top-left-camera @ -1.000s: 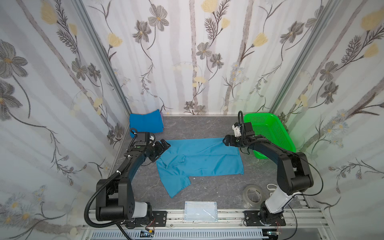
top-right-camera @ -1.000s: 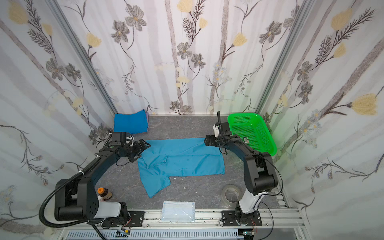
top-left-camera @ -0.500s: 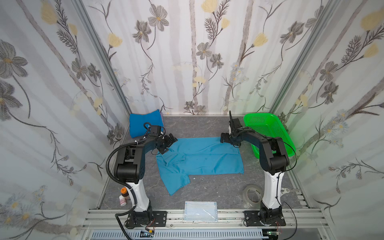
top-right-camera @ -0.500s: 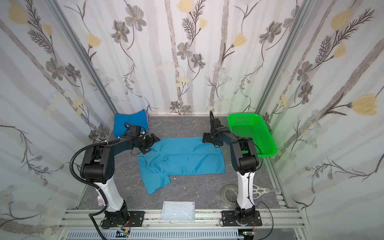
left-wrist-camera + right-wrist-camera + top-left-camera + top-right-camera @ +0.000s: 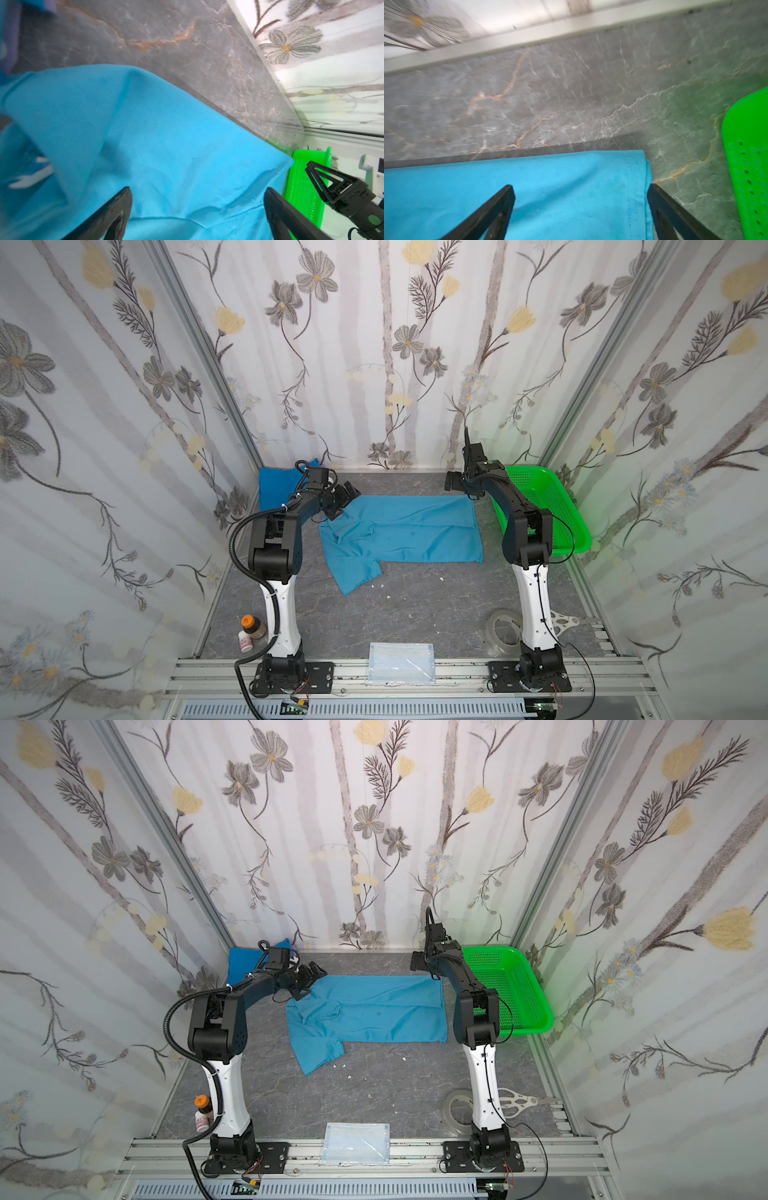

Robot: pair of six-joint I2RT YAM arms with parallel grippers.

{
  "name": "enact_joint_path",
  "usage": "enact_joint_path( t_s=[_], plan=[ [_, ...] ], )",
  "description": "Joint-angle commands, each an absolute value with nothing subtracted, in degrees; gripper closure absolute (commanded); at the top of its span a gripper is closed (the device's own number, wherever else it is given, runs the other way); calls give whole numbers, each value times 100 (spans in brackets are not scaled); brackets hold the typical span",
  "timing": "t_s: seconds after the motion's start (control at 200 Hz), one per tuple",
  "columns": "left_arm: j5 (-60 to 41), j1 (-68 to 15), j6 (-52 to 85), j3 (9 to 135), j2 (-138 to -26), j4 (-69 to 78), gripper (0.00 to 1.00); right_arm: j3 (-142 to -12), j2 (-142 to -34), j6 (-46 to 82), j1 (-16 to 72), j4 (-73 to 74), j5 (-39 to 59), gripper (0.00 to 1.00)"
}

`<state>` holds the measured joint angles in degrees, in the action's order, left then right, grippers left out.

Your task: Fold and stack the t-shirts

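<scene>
We find the spread t-shirt (image 5: 407, 531) at centre; the folded t-shirt (image 5: 274, 489) lies at ten o'clock, the basket (image 5: 544, 497) at three, the packet (image 5: 401, 662) at six.

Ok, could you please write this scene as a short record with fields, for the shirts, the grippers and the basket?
Spread shirt: light teal-blue cloth t-shirt, flat on the grey marbled table, one sleeve toward the near side.
Folded shirt: deep royal blue cloth t-shirt, far left corner.
Left gripper: open, empty, over the teal shirt's left end.
Right gripper: open, empty, over its far right corner.
Basket: green perforated plastic basket, right of the teal shirt.
</scene>
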<state>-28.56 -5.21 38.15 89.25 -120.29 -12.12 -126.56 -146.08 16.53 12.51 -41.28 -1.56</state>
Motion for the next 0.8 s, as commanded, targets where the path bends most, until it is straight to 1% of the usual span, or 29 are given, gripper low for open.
enact_joint_path(
  t_s=[0.0,0.035,0.115,0.175,0.24,0.33,0.43,0.475,0.56,0.625,0.69,0.754,0.794],
  plan=[
    [-2664,-519,3411,8602,-11014,-1799,0,-11188,-13325,1274,1427,-3780,-1,0],
    [-2538,-523,3423,8376,-10698,-1973,0,-10416,-12778,1337,1481,-3410,36,0],
    [-2322,-583,3526,7331,-9904,-2193,0,-8839,-11687,1566,1584,-2830,205,0],
    [-2109,-720,3516,6599,-9263,-2321,0,-7740,-10958,1794,1669,-2499,66,0],
    [-1879,-894,3492,5823,-8537,-2488,0,-6750,-10313,2008,1767,-2267,-6,0],
    [-1695,-1045,3576,4839,-7592,-2683,1,-5725,-9562,2235,1899,-2071,-138,2],
    [-1736,-1239,3738,4022,-6652,-2758,8,-5017,-9186,2426,1933,-2007,-118,11],
    [-1698,-1410,3804,3800,-6347,-2820,9,-4756,-8946,2496,1934,-1927,-159,12],
    [-1469,-1727,3948,3520,-5949,-2976,14,-4420,-8858,2594,1897,-1783,-173,14],
    [-1402,-1887,4071,3327,-5849,-2926,15,-4316,-8907,2668,1881,-1641,-115,17],
    [-1343,-1997,4198,3127,-5898,-2783,17,-4073,-8954,2761,1876,-1451,-75,18],
    [-1332,-2054,4318,2969,-6020,-2558,24,-4030,-8967,2874,1877,-1354,-113,22],
    [-1325,-2094,4367,2902,-6132,-2409,26,-4006,-8946,2949,1879,-1320,-183,23]
  ],
)
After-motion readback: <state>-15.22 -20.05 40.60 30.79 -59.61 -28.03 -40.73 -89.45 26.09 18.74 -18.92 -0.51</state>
